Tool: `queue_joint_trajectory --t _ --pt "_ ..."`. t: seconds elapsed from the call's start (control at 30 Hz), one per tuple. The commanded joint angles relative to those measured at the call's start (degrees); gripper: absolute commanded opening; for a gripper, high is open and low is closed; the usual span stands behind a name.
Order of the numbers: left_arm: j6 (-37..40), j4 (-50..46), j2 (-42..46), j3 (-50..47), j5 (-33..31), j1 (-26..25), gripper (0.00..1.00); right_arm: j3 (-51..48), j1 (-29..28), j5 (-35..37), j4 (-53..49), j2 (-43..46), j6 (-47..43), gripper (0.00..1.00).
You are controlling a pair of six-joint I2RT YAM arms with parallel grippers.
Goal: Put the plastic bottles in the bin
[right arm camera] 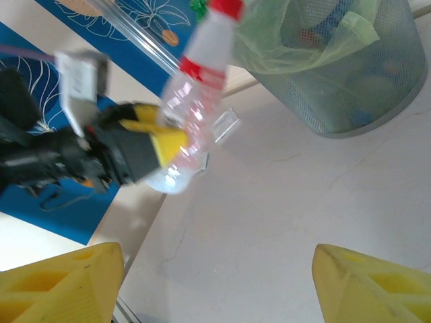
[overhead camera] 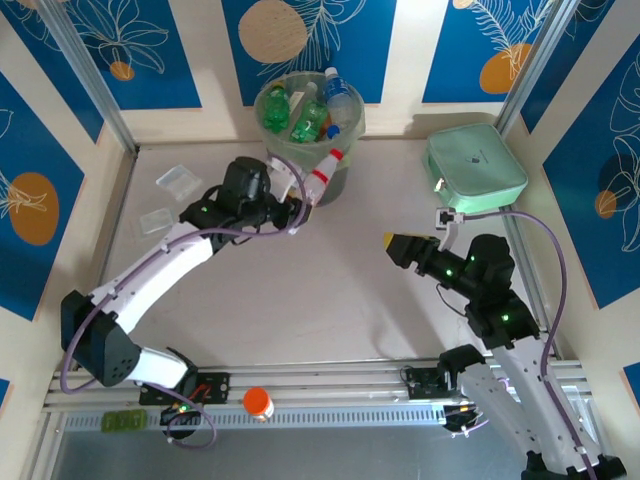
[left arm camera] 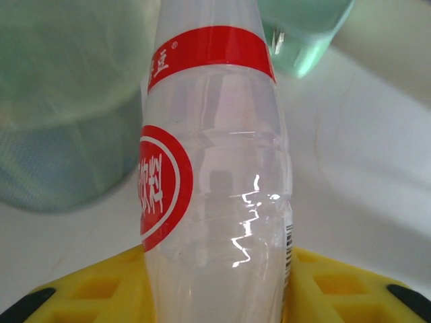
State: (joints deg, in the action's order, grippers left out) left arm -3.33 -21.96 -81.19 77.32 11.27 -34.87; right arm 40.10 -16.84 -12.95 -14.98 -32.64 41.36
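Far-left of bench (overhead camera: 300,290): two flat clear packets (overhead camera: 180,178), not in the way. Left fingers (right arm camera: 165,140) clenched on lower body of red-capped bottle (overhead camera: 322,178), held tilted, cap end up beside near rim of bin (overhead camera: 261,100) at middle of far edge. Bin heaped near full with bottles (overhead camera: 305,120); likely to catch rim or bag liner (right arm camera: 269,40) if released low, or glance off heap and roll back onto bench. Right fingers (overhead camera: 403,243) released, empty, over right-middle. Mint-green box (overhead camera: 476,167) in far-right corner, clear of the route.
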Motion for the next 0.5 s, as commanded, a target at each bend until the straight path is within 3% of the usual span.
queue_joint_trajectory --t 0.0,0.13,0.3,0.47 --pt "-5.2 -1.8 -3.2 11.6 -0.9 0.6 0.41 -0.5 0.2 -1.6 2.4 -0.8 1.4 0.74" --pt "-8.9 -2.8 -9.5 22.6 -1.9 2.1 0.35 0.6 0.2 -1.4 2.2 -1.9 0.8 0.74" --pt "-10.8 -3.9 -16.3 32.8 -14.1 2.4 0.34 1.6 0.2 -0.8 1.4 -2.0 0.6 0.74" --pt "-12.8 -9.9 -26.0 48.4 -18.0 4.0 0.34 1.9 0.2 -1.0 -0.6 -1.0 -0.4 0.74"
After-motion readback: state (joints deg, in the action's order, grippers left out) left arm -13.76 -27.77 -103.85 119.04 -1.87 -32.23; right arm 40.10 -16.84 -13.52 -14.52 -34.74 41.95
